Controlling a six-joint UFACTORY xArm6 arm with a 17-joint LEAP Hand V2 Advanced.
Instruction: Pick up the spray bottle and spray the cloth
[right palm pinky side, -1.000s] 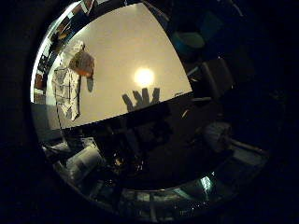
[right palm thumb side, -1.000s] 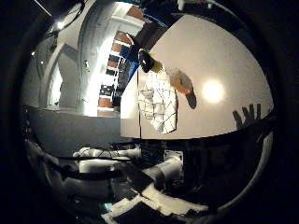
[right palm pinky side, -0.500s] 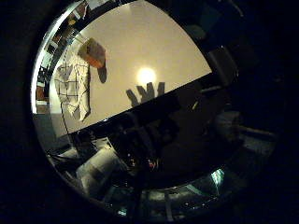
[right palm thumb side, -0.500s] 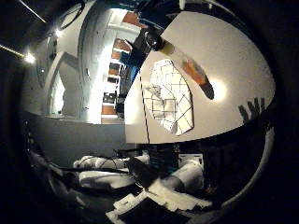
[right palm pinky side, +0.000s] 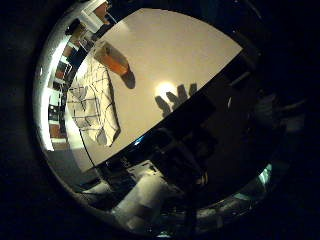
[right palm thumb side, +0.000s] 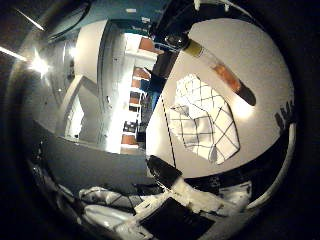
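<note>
On a pale table (right palm pinky side: 175, 45) stands an orange spray bottle (right palm pinky side: 113, 58) with a dark top (right palm thumb side: 177, 40). A white cloth with a dark grid pattern (right palm pinky side: 92, 107) lies crumpled flat beside it, close to the table's edge. My hand (right palm thumb side: 180, 200) is well above the table and away from both; white and black parts of it show at the view's edge. Its shadow (right palm pinky side: 175, 97) falls on the table with the fingers spread and straight. It holds nothing.
A bright light reflection (right palm pinky side: 162, 89) sits on the table next to the hand's shadow. Beyond the table's far edge are lit shelves (right palm thumb side: 132, 107) and pale walls. Dark equipment (right palm pinky side: 180, 155) lies below the table's near edge.
The whole picture has shifted, so the camera has moved: cloth and bottle now look larger and nearer. Neither has moved on the table. The hand's shadow keeps its spread shape.
</note>
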